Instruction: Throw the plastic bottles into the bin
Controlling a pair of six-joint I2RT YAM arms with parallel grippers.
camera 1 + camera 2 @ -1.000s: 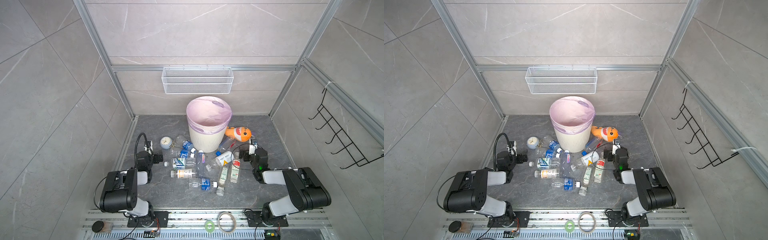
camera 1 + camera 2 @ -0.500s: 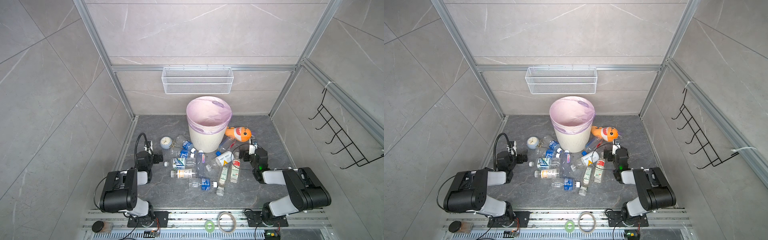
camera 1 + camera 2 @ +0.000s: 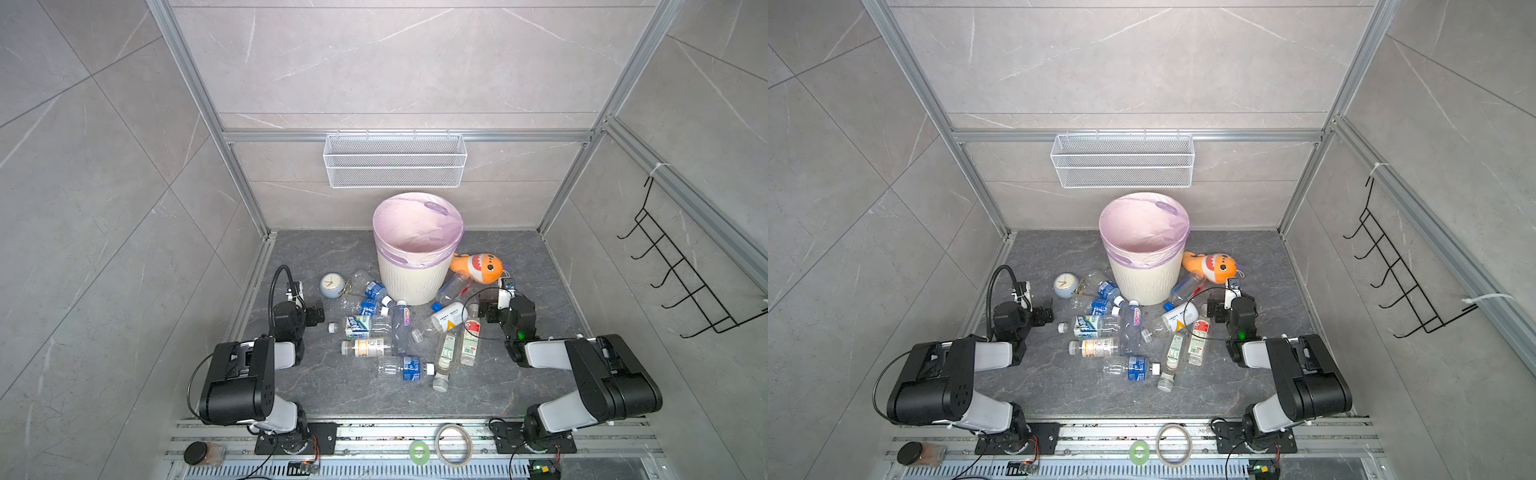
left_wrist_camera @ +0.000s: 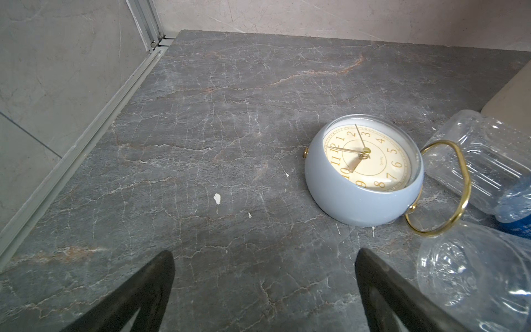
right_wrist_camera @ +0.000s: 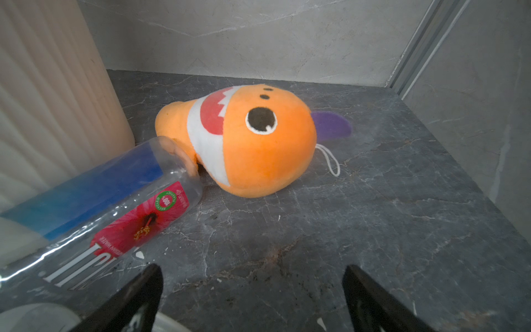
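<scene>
Left gripper point(image 4: 264, 287), lower left: jaws spread, empty, near round pale-blue clock point(image 4: 363, 172). Centre: clear plastic bottles point(image 3: 368, 347) lie before cream ribbed bin point(image 3: 415, 280). Right gripper point(image 5: 253, 293): spread, empty, beside red-labelled bottle point(image 5: 120, 212).

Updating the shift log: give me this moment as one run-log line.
left hand: open, empty, near clock | right hand: open, empty, near shark toy | bottles: on floor | bin: upright
</scene>
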